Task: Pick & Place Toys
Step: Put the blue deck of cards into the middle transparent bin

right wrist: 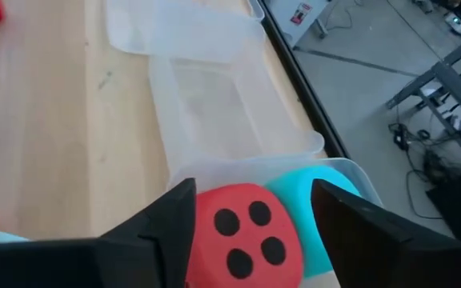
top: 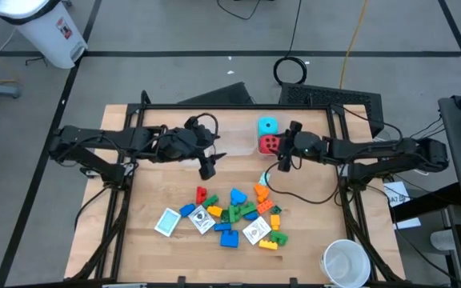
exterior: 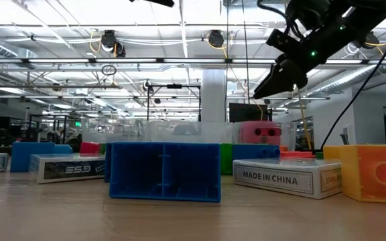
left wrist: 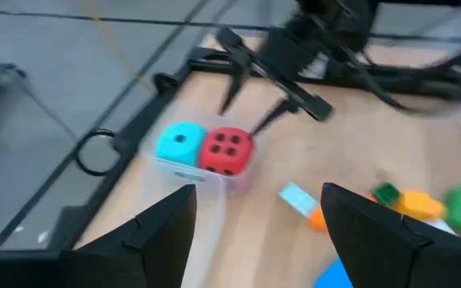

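wooden table [top: 142, 240] strewn with bricks [top: 238, 214] and cards [top: 167, 222]; red die [top: 269, 144] and cyan die [top: 268, 126] side by side in clear bin [right wrist: 214, 172]; right gripper [top: 281, 162] released, empty, just beside red die; left gripper [top: 207, 169] spread, empty, mid-table.

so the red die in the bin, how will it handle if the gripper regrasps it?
The red die looks like soft foam with rounded corners, so probably light and squashy. It fills most of the open right gripper, so a grip is likely snug. Resting against the cyan die, it shouldn't roll.
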